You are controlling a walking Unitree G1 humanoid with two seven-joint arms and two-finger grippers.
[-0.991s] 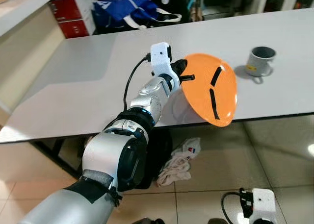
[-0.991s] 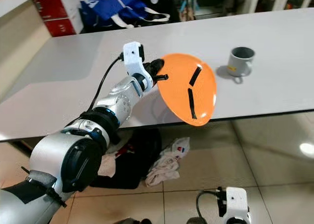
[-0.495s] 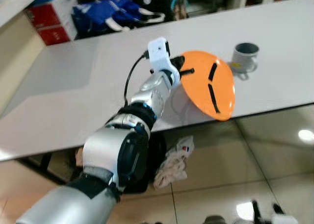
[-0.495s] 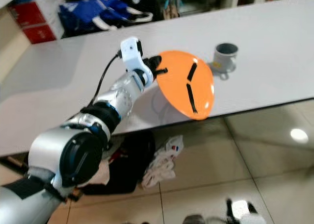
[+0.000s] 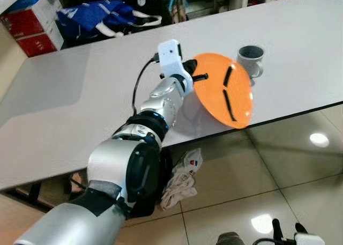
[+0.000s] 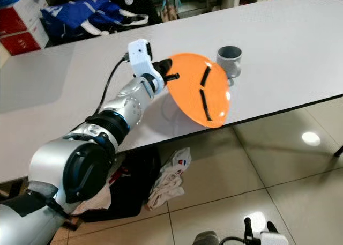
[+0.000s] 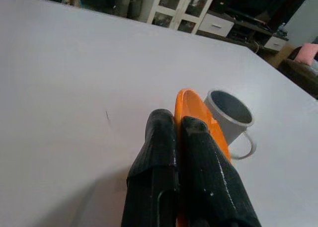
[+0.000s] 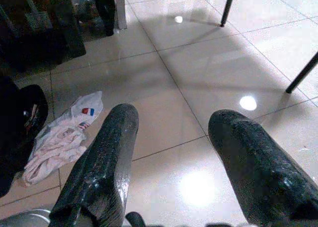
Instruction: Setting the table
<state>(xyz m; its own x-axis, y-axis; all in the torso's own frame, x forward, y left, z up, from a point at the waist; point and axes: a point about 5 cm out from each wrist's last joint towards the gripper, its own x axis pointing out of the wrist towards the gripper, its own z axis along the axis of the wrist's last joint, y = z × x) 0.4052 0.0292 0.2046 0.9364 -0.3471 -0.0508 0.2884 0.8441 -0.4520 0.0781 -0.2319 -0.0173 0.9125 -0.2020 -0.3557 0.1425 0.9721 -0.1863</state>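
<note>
Centre of the left eye frame: left gripper pinches the plate by its rim, fingers closed on either face. Plate held tilted steeply on edge, above the table near its front edge, just left of the mug; likely carried this way for a firm rim hold before laying it flat. Plate is orange, round, shallow, glossy. Right gripper hangs spread open over the floor, idle.
</note>
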